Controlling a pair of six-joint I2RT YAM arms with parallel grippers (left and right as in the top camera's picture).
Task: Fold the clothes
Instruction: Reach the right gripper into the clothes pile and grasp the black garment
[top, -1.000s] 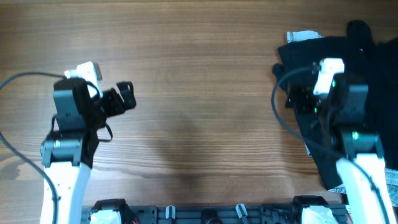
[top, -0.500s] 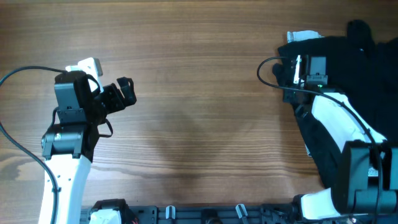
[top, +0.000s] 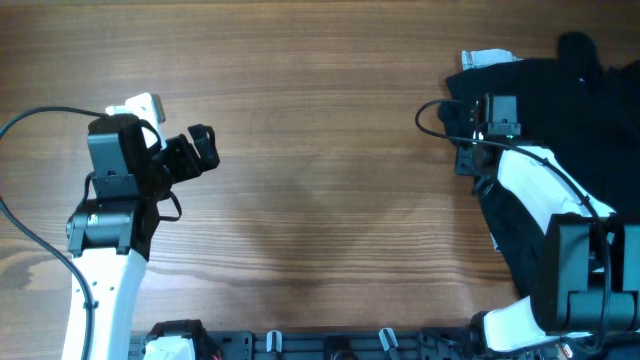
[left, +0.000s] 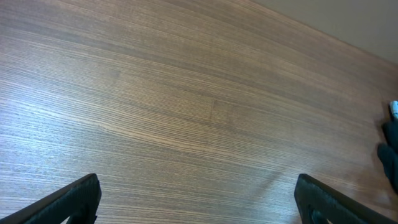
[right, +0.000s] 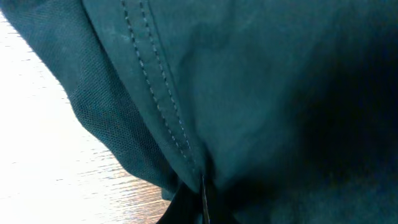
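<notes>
The clothes (top: 600, 110) are a dark crumpled heap at the table's right side, with a stitched seam (right: 155, 81) close up in the right wrist view. My right gripper (top: 467, 152) rests on the heap's left edge. Its jaws (right: 202, 199) are shut on a fold of the dark fabric. Over bare wood on the left of the table, my left gripper (top: 203, 150) hangs open, fingers (left: 74, 199) wide apart and nothing between them. A sliver of the clothes (left: 392, 155) shows at the right edge of the left wrist view.
A white label (top: 490, 57) pokes out at the heap's top left corner. The wooden table (top: 320, 200) stretches between the two arms. The right arm's cable (top: 430, 115) loops beside the heap.
My right gripper moved onto the left edge of the heap and went from open to shut on the fabric. The left arm shifted slightly, still open.
</notes>
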